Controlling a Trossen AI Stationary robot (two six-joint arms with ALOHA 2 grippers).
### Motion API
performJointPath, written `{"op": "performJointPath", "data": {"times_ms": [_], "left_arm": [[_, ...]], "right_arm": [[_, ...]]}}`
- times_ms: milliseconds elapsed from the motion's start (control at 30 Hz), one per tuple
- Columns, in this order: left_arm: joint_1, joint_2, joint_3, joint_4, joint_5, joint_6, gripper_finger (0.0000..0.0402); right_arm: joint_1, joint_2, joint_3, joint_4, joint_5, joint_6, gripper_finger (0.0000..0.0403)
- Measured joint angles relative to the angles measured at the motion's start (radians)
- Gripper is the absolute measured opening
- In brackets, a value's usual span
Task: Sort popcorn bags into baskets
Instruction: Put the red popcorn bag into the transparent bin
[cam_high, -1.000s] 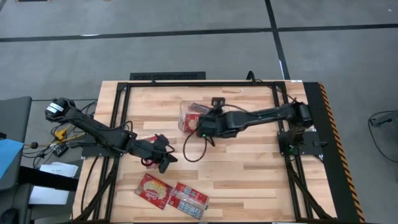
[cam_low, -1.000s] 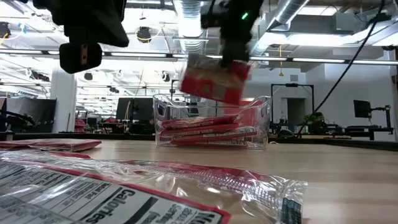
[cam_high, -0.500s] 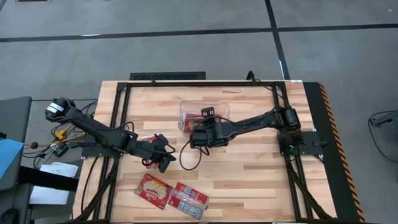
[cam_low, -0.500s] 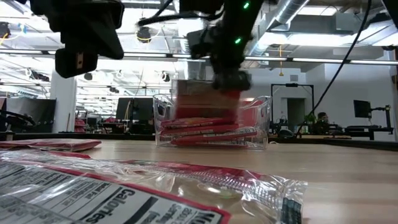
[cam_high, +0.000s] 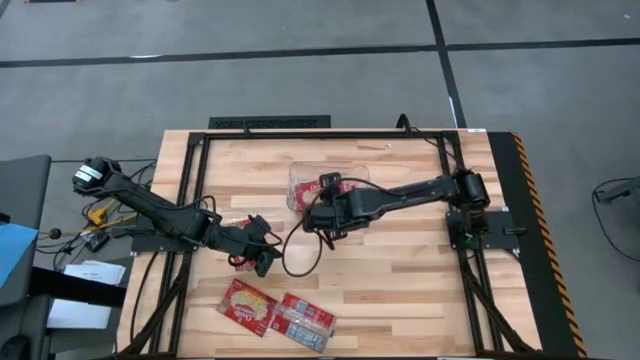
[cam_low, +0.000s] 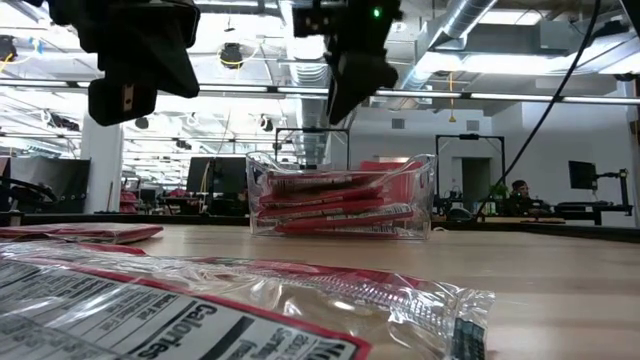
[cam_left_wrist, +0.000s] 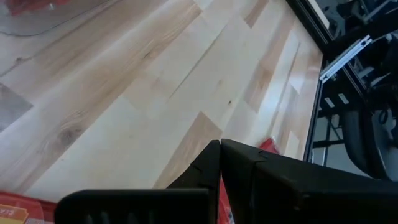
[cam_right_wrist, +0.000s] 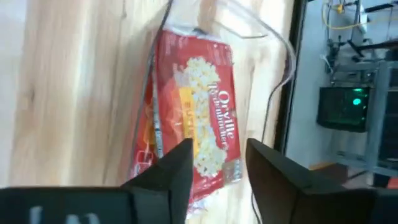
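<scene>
The clear basket (cam_low: 425, 190) (cam_high: 296, 192) stands at the table's middle, toward the far side, with several red popcorn bags (cam_low: 335, 205) stacked flat inside. The top bag (cam_right_wrist: 199, 130) (cam_high: 330, 183) lies face up with its popcorn picture showing. My right gripper (cam_right_wrist: 219, 148) (cam_low: 345, 100) hangs open just above the basket, nothing between its fingers. My left gripper (cam_left_wrist: 219, 144) (cam_high: 262, 260) is shut and hovers over the table's left part, above a red bag (cam_high: 238, 260) lying on the wood.
Two more popcorn bags (cam_high: 246, 305) (cam_high: 306, 318) lie side by side near the table's front edge; one (cam_low: 200, 310) fills the low view's foreground, and another bag (cam_low: 80, 232) lies flat at the left. A black cable (cam_high: 295, 255) loops below the right wrist.
My right gripper has gone toward the table's left edge and down into the basket with a tilted popcorn bag, then opened and let go. The bag now lies flat on top of the stack in the basket.
</scene>
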Motion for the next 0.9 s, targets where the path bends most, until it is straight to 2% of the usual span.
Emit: {"op": "performJointPath", "data": {"times_ms": [133,200,267,367,500,567,667,900], "left_arm": [[-0.011,0.000,0.000,-0.012,0.042,0.004,0.0000],[-0.042,0.000,0.000,-0.058,0.085,0.013,0.0000],[-0.098,-0.004,0.000,-0.159,0.079,-0.038,0.0000],[-0.230,-0.016,0.000,-0.397,-0.038,-0.210,0.0000],[-0.400,-0.011,0.000,-0.672,-0.257,-0.510,0.0000],[-0.443,0.000,-0.012,-0.750,-0.339,-0.614,0.0000],[-0.451,0.012,-0.079,-0.735,-0.339,-0.681,0.0000],[-0.451,0.069,-0.246,-0.391,-0.308,-0.716,0.0000]], "right_arm": [[0.016,0.000,0.075,-0.082,-0.081,0.108,0.0200],[0.031,-0.011,0.117,-0.122,-0.180,0.196,0.0207],[0.054,-0.025,0.151,-0.146,-0.277,0.285,0.0212],[0.100,-0.048,0.165,-0.180,-0.312,0.408,0.0211],[0.169,-0.053,0.165,-0.207,-0.272,0.518,0.0198],[0.200,-0.051,0.166,-0.216,-0.260,0.553,0.0189],[0.241,-0.045,0.165,-0.211,-0.256,0.613,0.0176],[0.298,-0.047,0.142,-0.204,-0.257,0.787,0.0160]]}}
